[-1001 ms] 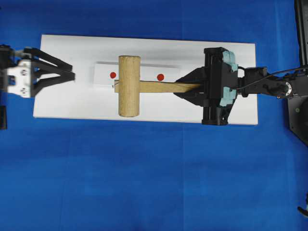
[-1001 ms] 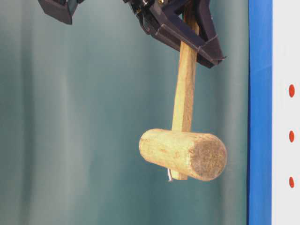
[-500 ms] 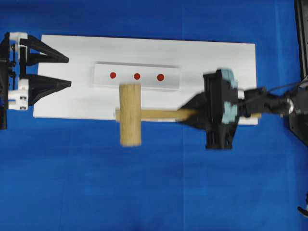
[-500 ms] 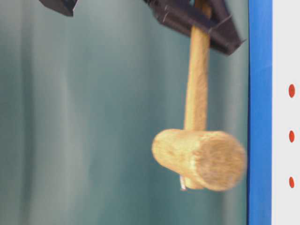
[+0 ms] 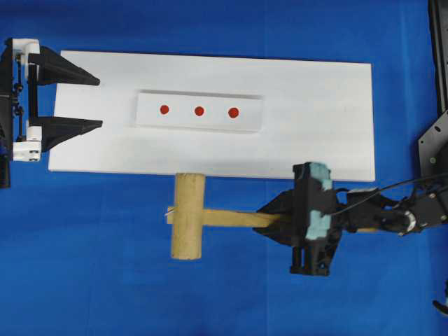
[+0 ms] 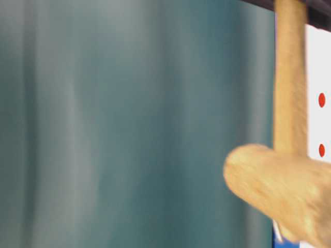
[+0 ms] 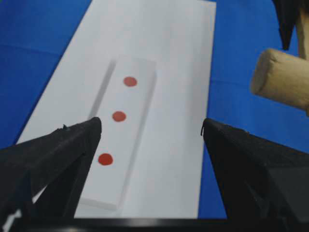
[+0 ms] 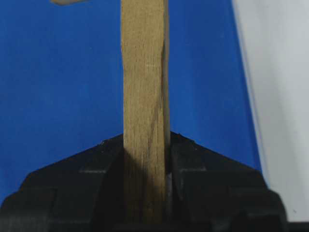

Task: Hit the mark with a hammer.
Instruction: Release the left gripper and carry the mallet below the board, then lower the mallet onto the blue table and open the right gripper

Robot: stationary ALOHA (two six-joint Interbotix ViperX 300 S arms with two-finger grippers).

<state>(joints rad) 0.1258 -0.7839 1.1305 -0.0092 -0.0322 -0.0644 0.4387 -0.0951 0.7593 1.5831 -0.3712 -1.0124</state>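
The hammer (image 5: 187, 217), a light-wood mallet, lies level over the blue cloth just in front of the white board (image 5: 315, 119). My right gripper (image 5: 269, 220) is shut on its handle (image 8: 145, 92), and the right wrist view shows both jaws pressed against the wood. Three red marks (image 5: 199, 110) sit in a row on a raised white strip (image 5: 199, 124) on the board, clear of the hammer head. My left gripper (image 5: 99, 103) stands wide open at the board's left end with nothing between its fingers. The left wrist view faces the marks (image 7: 119, 116) and the hammer head (image 7: 282, 84).
Blue cloth (image 5: 210, 294) covers the table around the board. In the table-level view the hammer (image 6: 284, 181) is blurred and close, half covering the board's edge. A black stand (image 5: 437, 161) is at the right edge.
My right gripper has carried the hammer from above the marked strip towards the front, off the board. The left gripper has rolled at the wrist and drawn back slightly to the left.
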